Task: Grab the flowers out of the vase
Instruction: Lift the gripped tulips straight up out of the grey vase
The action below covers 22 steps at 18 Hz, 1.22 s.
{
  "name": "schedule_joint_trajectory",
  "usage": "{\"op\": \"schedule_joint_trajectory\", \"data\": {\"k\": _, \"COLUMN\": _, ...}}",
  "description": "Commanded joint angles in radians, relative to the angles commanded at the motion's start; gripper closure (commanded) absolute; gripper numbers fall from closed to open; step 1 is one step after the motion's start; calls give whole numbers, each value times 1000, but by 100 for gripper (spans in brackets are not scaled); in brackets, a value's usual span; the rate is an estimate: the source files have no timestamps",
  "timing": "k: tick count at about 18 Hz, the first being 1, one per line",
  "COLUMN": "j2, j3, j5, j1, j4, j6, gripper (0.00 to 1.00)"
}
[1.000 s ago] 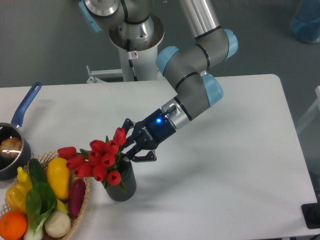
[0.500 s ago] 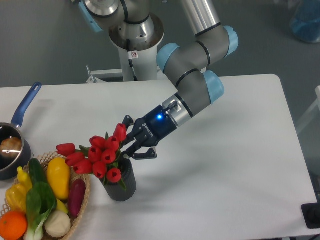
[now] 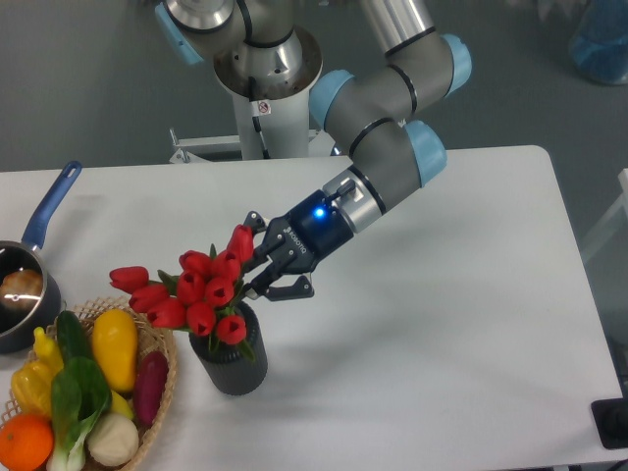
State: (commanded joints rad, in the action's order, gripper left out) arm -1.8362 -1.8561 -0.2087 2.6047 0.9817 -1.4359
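Gripping the flowers from their right side, the gripper has its black fingers closed among the red buds and leaves. Stems reach down into the vase, a dark, ribbed cylinder near the worktop's front edge, left of centre. Bunch leans left over the basket. Basket is woven, at the front-left corner, holding smooth plastic-looking vegetables. Pot with blue handle sits at the left edge; contents unclear.
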Motion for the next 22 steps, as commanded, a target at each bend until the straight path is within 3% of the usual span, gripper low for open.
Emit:
{"op": "schedule_joint_trajectory", "data": {"k": 13, "j2": 48, "j3": 15, "j5": 92, "j1": 44, "j4": 2, "j6": 113, "gripper": 73}}
{"op": "schedule_joint_trajectory", "data": {"k": 22, "j2": 80, "j3": 71, "j5": 155, "j1": 119, "j4": 3, "j6": 239, "gripper": 73}}
